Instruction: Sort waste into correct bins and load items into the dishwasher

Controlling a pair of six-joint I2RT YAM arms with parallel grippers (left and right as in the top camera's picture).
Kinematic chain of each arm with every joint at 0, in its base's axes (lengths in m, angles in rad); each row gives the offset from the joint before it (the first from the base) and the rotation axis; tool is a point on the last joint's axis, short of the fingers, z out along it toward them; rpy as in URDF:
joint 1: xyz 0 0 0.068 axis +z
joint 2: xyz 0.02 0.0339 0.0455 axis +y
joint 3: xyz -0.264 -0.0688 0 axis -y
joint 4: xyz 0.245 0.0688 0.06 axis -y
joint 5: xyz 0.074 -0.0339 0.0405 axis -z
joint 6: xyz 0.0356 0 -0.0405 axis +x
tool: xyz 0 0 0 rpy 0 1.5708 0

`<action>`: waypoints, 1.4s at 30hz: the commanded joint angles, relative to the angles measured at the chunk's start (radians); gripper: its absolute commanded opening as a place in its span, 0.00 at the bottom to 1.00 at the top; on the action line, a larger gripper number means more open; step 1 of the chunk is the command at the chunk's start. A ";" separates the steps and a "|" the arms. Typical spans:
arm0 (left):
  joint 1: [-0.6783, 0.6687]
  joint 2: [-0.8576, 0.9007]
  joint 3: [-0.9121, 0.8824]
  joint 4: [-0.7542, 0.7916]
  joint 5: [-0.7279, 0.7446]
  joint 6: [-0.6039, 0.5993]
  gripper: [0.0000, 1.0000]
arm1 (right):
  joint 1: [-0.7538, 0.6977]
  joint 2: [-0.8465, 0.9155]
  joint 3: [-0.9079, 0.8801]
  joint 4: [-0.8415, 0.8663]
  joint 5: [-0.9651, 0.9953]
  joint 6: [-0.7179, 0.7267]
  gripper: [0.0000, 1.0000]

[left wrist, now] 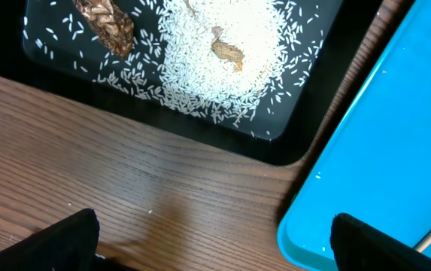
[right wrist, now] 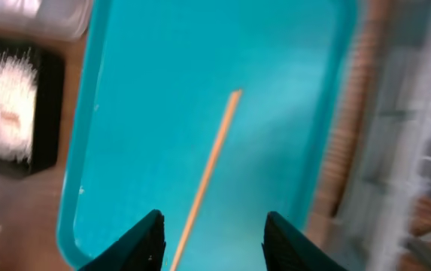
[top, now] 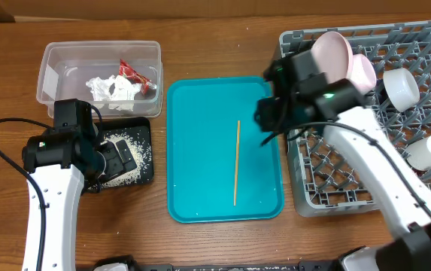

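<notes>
A wooden chopstick point(top: 236, 162) lies lengthwise on the teal serving tray point(top: 192, 113); it also shows in the right wrist view point(right wrist: 211, 162). My right gripper point(right wrist: 211, 241) is open and empty, above the tray's right side point(top: 271, 120). My left gripper point(left wrist: 211, 245) is open and empty, over the black tray point(top: 144, 169). The black tray point(left wrist: 275, 147) holds rice grains point(left wrist: 223, 45) and a brown food scrap point(left wrist: 106, 22). The clear tub point(top: 53, 60) holds the red wrapper point(top: 136, 75) and white tissue point(top: 113, 89). The grey dish rack point(top: 426, 60) holds a pink plate point(top: 332, 53), a bowl point(top: 399, 86) and a cup point(top: 429, 150).
The teal tray's corner point(left wrist: 365, 173) lies just right of the black tray. The rack's left wall point(top: 294, 162) stands close to the teal tray's right rim. My left arm's black cable point(top: 4, 162) loops over the table at the left.
</notes>
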 commanded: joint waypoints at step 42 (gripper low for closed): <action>0.006 0.005 0.008 0.001 0.008 -0.010 1.00 | 0.137 0.372 0.034 -0.145 0.172 0.240 0.04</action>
